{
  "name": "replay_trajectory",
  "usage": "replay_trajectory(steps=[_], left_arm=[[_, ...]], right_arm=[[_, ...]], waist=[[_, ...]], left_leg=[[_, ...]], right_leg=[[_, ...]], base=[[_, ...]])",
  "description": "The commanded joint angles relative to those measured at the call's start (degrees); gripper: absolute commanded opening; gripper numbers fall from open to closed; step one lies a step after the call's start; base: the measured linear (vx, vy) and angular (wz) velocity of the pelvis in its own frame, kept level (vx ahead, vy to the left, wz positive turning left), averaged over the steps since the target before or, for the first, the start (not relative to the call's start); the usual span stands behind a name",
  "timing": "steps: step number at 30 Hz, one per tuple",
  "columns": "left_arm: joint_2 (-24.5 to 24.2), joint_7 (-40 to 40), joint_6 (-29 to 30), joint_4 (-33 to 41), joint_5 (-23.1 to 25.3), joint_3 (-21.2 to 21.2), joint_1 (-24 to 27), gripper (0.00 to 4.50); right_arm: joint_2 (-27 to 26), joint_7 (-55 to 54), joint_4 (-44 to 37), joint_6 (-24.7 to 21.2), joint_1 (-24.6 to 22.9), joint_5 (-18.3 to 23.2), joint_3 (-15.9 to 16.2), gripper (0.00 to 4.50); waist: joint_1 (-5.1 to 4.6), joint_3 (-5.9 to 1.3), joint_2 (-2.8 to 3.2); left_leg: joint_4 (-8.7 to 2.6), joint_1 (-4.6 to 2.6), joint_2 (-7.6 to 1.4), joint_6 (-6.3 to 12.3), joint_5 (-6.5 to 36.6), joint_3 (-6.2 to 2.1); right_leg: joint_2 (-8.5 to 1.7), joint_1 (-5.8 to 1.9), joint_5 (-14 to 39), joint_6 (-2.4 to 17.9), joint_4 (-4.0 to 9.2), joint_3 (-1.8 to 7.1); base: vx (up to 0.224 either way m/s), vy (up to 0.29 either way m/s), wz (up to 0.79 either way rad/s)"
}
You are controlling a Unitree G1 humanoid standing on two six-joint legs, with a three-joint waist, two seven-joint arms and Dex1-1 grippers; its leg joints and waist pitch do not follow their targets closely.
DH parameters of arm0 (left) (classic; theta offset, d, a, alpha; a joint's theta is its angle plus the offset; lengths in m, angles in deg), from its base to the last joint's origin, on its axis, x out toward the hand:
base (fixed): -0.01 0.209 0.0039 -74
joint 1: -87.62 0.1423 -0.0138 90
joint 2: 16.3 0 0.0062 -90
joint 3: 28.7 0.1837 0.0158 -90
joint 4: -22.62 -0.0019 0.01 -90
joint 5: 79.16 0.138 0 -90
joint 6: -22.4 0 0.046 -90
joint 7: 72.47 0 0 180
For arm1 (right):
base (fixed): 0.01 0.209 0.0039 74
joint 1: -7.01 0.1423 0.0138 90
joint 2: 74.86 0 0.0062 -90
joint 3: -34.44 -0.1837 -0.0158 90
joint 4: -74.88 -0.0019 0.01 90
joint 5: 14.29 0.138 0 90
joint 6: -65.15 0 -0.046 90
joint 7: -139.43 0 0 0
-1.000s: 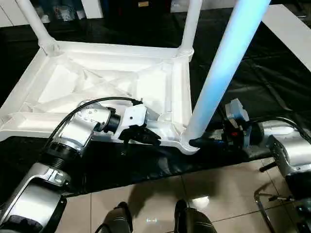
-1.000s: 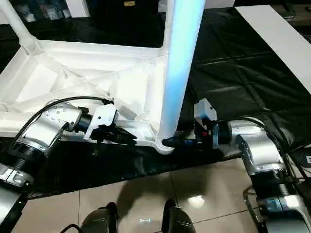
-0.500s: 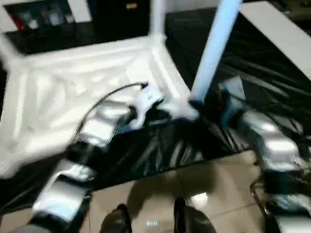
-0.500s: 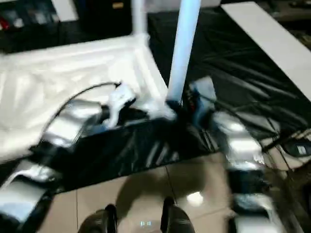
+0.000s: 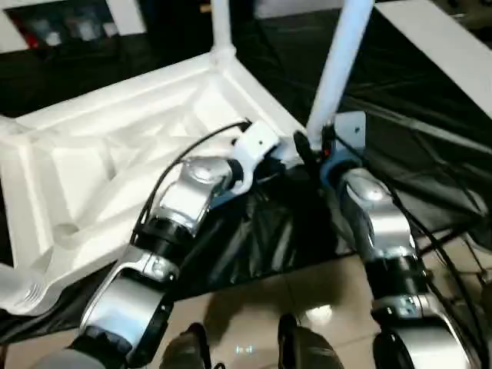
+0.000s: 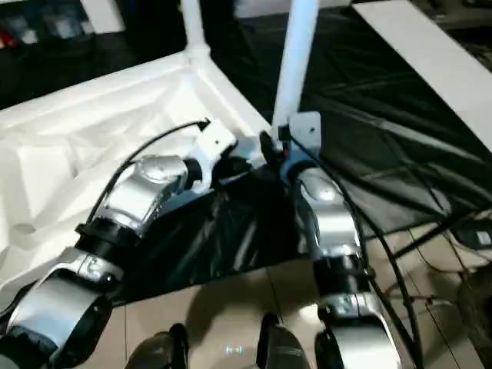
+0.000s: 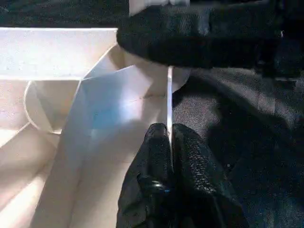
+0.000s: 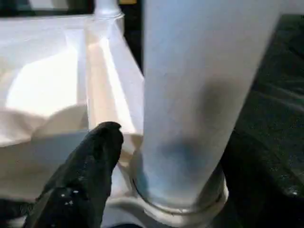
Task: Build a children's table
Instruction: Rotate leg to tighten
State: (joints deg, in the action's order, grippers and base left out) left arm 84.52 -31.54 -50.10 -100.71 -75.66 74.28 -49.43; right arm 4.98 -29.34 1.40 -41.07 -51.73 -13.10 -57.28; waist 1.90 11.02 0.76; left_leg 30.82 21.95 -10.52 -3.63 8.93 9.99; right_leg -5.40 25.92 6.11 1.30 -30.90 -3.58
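Left wrist view shows the left gripper (image 7: 169,142) pinched on the thin rim of the upturned table top (image 5: 100,154), which lies on the black work table (image 5: 430,108). Right wrist view shows the right gripper (image 5: 315,147) at the standing leg (image 8: 199,95); its grip I cannot tell.

white table top (image 5: 115,161) and leg (image 8: 199,95): smooth plastic, slight sheen. black cover (image 5: 430,115): wrinkled, glossy sheet. forearms (image 5: 369,215): brushed silver metal. left fingertips (image 7: 190,175): black, grainy rubbery texture. floor tiles (image 5: 323,307): glossy, reflective.
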Motion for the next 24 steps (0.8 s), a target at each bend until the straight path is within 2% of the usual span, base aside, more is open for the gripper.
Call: replay_trajectory(steps=[1, 2, 3, 4, 5, 6, 7, 8, 10, 11, 12, 13, 14, 15, 16, 17, 18, 19, 20, 21, 22, 23, 24], left_arm=[[-0.1, 2.1, -4.7, -1.4, 0.0, 1.5, 1.2, 0.00], [-0.1, 2.1, -4.7, -1.4, 0.0, 1.5, 1.2, 0.00], [-0.6, 2.5, -6.0, -2.1, 0.5, 2.0, 1.2, 0.00], [-0.6, 2.5, -6.0, -2.1, 0.5, 2.0, 1.2, 0.00], [-1.6, 3.8, -8.5, -3.2, 0.9, 2.4, 1.0, 0.00], [-2.7, 4.7, -10.7, -4.6, 1.2, 2.4, 0.6, 0.00], [-3.2, 5.2, -12.0, -5.3, 1.3, 2.3, 0.4, 0.00], [-3.4, 5.3, -12.4, -5.5, 1.3, 2.2, 0.4, 0.00], [-4.3, 9.6, -13.3, -4.6, -1.5, 0.5, 0.8, 0.43], [-4.3, 9.6, -13.3, -4.6, -1.5, 0.5, 0.8, 0.43], [-4.5, 11.0, -13.5, -3.6, -2.9, -0.1, 1.3, 0.43], [-4.5, 11.0, -13.5, -3.6, -2.9, -0.1, 1.3, 0.43], [-4.7, 12.4, -12.2, 0.6, -5.5, -1.3, 3.3, 0.43], [-4.7, 12.4, -12.2, 0.6, -5.5, -1.3, 3.3, 0.43], [-4.7, 12.4, -11.8, 1.5, -5.9, -1.4, 3.8, 0.43], [-4.7, 12.0, -9.7, 4.4, -7.2, -2.2, 5.3, 0.43], [-4.7, 12.0, -9.7, 4.4, -7.2, -2.2, 5.3, 0.60], [-4.6, 10.4, -8.5, 6.2, -7.8, -3.2, 6.3, 0.82], [-4.4, 8.7, -7.4, 7.5, -8.2, -4.3, 7.0, 0.82], [-4.0, 5.6, -6.5, 9.6, -8.3, -5.8, 8.4, 0.84], [-4.0, 5.6, -6.5, 9.6, -8.3, -5.8, 8.4, 0.84], [-3.1, -0.2, -4.4, 14.0, -7.9, -8.5, 11.4, 0.85], [-2.6, -3.0, -3.0, 16.3, -7.5, -9.7, 12.9, 0.85]], right_arm=[[1.0, 2.8, -2.2, -1.6, -3.2, -0.3, 2.4, 3.73], [1.0, 2.8, -2.2, -1.6, -3.2, -0.3, 2.4, 3.73], [2.5, 4.2, -5.4, -1.8, -5.5, 0.5, 1.9, 3.96], [2.5, 4.2, -5.4, -1.8, -5.5, 0.5, 1.9, 3.96], [3.5, 5.1, -7.8, -1.9, -7.3, 1.2, 1.2, 4.08], [4.7, 6.4, -11.0, -2.1, -9.7, 2.2, 0.5, 4.08], [5.2, 7.2, -12.6, -2.1, -10.9, 2.5, 0.1, 4.30], [5.3, 7.4, -13.2, -2.1, -11.4, 2.7, 0.0, 4.30], [6.2, 9.0, -19.2, -3.7, -15.3, 4.7, -1.4, 4.49], [6.2, 9.0, -19.2, -3.7, -15.3, 4.7, -1.4, 4.49], [6.4, 9.1, -21.4, -4.0, -16.7, 5.4, -1.7, 4.49], [6.4, 9.1, -21.4, -4.0, -16.7, 5.4, -1.7, 4.49], [6.5, 9.3, -25.0, -4.5, -19.1, 6.3, -1.4, 4.49], [6.5, 9.3, -25.0, -4.5, -19.1, 6.3, -1.4, 4.49], [6.5, 9.3, -25.8, -4.6, -19.5, 6.5, -1.2, 4.49], [6.1, 9.2, -27.6, -5.4, -20.5, 7.3, -1.1, 4.49], [6.1, 9.2, -27.6, -5.4, -20.5, 7.3, -1.1, 4.50], [6.0, 9.1, -28.8, -5.6, -21.2, 7.5, -1.0, 4.50], [5.8, 8.9, -29.8, -5.8, -21.8, 7.7, -1.0, 4.50], [5.3, 8.9, -31.1, -6.8, -22.7, 8.3, -0.7, 4.50], [5.3, 8.9, -31.1, -6.8, -22.7, 8.3, -0.7, 4.50], [4.3, 9.0, -33.3, -8.7, -24.0, 9.6, 0.1, 4.50], [3.8, 9.0, -34.3, -9.5, -24.6, 10.1, 0.6, 4.50]], waist=[[0.01, -4.28, -0.59], [0.25, -4.28, -0.61], [0.29, -4.25, -0.67], [0.50, -4.17, -0.62], [0.57, -4.06, -0.59], [0.58, -3.98, -0.58], [0.66, -3.94, -0.76], [0.75, -3.83, -0.41], [0.80, -3.83, -0.61], [0.66, -3.87, -0.54], [0.65, -4.01, 0.22], [0.50, -4.13, -0.11], [0.46, -4.20, 0.56], [0.48, -4.41, 0.70], [0.32, -4.46, 0.41], [0.44, -4.90, 0.73], [0.53, -5.23, 1.50], [0.45, -5.50, 1.63], [0.39, -5.62, 1.39], [0.33, -5.72, 0.90], [0.41, -5.60, 1.12], [0.32, -5.57, 0.89], [0.18, -5.52, 0.86]], left_leg=[[-3.08, -0.61, -1.19, 5.82, 11.7, 0.32], [-3.08, -0.46, -1.09, 5.94, 11.3, 0.24], [-3.09, -0.52, -1.17, 6.11, 11.1, 0.28], [-3.10, -0.59, -1.24, 6.14, 11.2, 0.33], [-3.24, -0.31, -1.11, 6.02, 11.5, 0.15], [-3.26, -0.43, -1.23, 5.74, 12.0, 0.20], [-3.35, -0.39, -1.18, 5.56, 12.7, 0.12], [-3.51, -0.25, -1.06, 5.47, 13.0, -0.07], [-3.61, -0.22, -1.07, 4.85, 13.5, -0.23], [-3.71, 0.19, -1.04, 4.69, 12.5, -0.42], [-3.71, 0.19, -1.08, 4.51, 12.5, -0.54], [-3.55, -0.01, -1.14, 4.48, 12.3, -0.40], [-3.51, -0.12, -1.15, 4.36, 12.5, -0.42], [-3.38, -0.25, -1.44, 4.55, 11.9, -0.26], [-3.26, 0.03, -1.31, 4.89, 11.1, -0.26], [-3.00, 0.02, -1.17, 5.36, 9.3, -0.07], [-2.60, -0.21, -1.38, 6.40, 6.8, 0.04], [-2.32, -0.11, -1.29, 7.38, 4.7, 0.05], [-2.17, -0.07, -1.33, 7.93, 3.7, 0.09], [-1.96, 0.18, -1.31, 9.15, 1.8, 0.12], [-1.92, 0.24, -1.29, 9.74, 1.3, 0.07], [-1.83, 0.09, -1.21, 10.87, 1.4, 0.18], [-1.85, 0.15, -1.47, 10.91, 1.9, 0.19]], right_leg=[[-2.31, -3.78, 18.0, 11.2, 3.04, 2.12], [-2.27, -3.96, 18.6, 10.7, 3.16, 2.04], [-2.25, -3.85, 18.9, 10.4, 3.15, 2.03], [-2.18, -3.81, 19.8, 10.0, 3.29, 1.98], [-2.17, -4.00, 21.4, 9.3, 3.53, 1.83], [-2.22, -3.85, 22.2, 9.0, 3.57, 1.88], [-2.21, -3.90, 24.0, 7.8, 3.72, 1.85], [-2.24, -3.97, 25.2, 7.3, 3.88, 1.77], [-2.47, -3.93, 29.0, 5.7, 4.13, 1.80], [-2.46, -4.16, 28.8, 5.6, 3.99, 1.72], [-2.45, -4.14, 28.6, 5.9, 3.89, 1.63], [-2.35, -3.96, 27.1, 6.3, 3.98, 1.64], [-2.32, -3.88, 26.3, 6.9, 3.77, 1.65], [-2.38, -4.03, 23.0, 8.3, 3.66, 1.76], [-2.18, -4.15, 20.9, 9.0, 3.23, 1.75], [-2.16, -4.37, 17.4, 10.9, 2.72, 1.75], [-2.02, -4.22, 11.5, 13.2, 2.18, 1.88], [-1.73, -4.41, 6.8, 14.6, 1.59, 1.72], [-1.75, -4.59, 4.3, 15.2, 1.31, 1.74], [-1.70, -4.87, 0.5, 16.2, 0.79, 1.74], [-1.76, -4.87, -0.1, 16.5, 0.70, 1.72], [-1.70, -4.80, 1.4, 16.3, 0.87, 1.60], [-1.80, -4.91, 1.8, 16.6, 0.72, 1.67]], base=[[0.000, 0.000, 0.00], [0.000, 0.000, 0.00], [0.000, 0.000, 0.00], [0.000, 0.000, 0.00], [0.000, 0.000, 0.00], [0.000, 0.000, 0.00], [0.000, 0.000, 0.00], [0.000, 0.000, 0.00], [0.000, 0.000, 0.00], [0.000, 0.000, 0.00], [0.000, 0.000, 0.00], [0.000, 0.000, 0.00], [0.000, 0.000, 0.00], [0.000, 0.000, 0.00], [0.000, 0.000, 0.00], [0.050, 0.012, 0.03], [0.055, 0.006, 0.04], [0.055, 0.006, 0.04], [0.000, 0.000, 0.00], [0.000, 0.000, 0.00], [0.000, 0.000, 0.00], [0.000, 0.000, 0.00], [0.000, 0.000, 0.00]])
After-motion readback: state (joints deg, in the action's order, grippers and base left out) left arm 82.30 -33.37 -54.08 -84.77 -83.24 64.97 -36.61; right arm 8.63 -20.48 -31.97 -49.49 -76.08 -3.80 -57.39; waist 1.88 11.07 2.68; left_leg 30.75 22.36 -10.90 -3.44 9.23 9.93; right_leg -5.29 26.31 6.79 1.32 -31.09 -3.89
